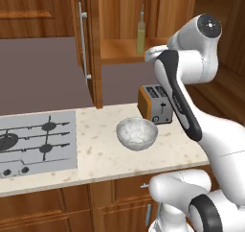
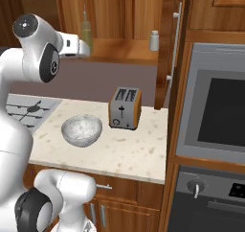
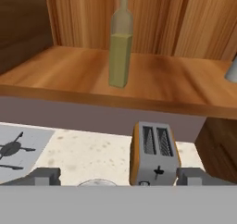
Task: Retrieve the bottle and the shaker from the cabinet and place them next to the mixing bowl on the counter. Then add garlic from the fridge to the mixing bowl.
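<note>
On the cabinet (image 2: 177, 34) shelf the bottle (image 3: 120, 52) stands upright, with the shaker (image 2: 153, 40) well off to its right. The end effector (image 3: 118, 177) hangs in front of the bottle, fingers spread wide, gripping nothing. Mixing bowl (image 1: 137, 133) sits on the worktop (image 1: 100, 154) beside the toaster (image 2: 125, 108).

Clear glass bottle (image 3: 121, 52), wood cabinet (image 3: 185, 86), speckled stone counter (image 1: 103, 154), metal-look bowl (image 1: 137, 133).

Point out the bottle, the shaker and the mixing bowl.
bottle (image 3: 120, 56): hand view, on the oil-filled body, standing on the cabinet shelf.
shaker (image 2: 154, 40): right base view, on its pale grey side.
mixing bowl (image 1: 137, 133): left base view, on the mottled inside, near the middle.
</note>
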Controlling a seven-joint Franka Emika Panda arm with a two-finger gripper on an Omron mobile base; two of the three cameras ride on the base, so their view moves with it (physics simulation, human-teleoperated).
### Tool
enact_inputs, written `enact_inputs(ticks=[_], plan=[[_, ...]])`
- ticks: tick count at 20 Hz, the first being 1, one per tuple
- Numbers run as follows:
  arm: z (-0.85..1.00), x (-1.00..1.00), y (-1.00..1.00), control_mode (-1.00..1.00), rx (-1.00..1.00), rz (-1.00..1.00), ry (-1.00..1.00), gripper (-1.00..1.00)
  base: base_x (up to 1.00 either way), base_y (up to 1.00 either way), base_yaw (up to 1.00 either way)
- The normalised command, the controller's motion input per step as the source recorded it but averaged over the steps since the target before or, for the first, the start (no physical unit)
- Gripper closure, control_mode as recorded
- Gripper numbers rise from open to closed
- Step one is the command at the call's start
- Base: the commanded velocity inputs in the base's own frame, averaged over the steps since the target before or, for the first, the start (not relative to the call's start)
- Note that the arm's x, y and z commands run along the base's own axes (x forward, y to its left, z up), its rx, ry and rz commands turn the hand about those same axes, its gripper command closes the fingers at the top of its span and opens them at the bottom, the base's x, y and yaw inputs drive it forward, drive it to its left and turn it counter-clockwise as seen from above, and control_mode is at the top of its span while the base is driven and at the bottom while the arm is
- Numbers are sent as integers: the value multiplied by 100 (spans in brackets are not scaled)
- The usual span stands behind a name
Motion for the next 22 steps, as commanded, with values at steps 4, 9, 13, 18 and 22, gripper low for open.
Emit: enact_inputs(ticks=[4,9,13,18,22], plan=[[24,19,0,-100,0,0,0,-100,0,0,0],[6,31,0,-100,0,0,-1,-100,0,0,0],[0,38,0,-100,2,0,-2,-100,0,0,0],[0,46,0,-100,3,0,0,-100,0,0,0],[0,42,1,-100,5,0,0,-100,0,0,0]])
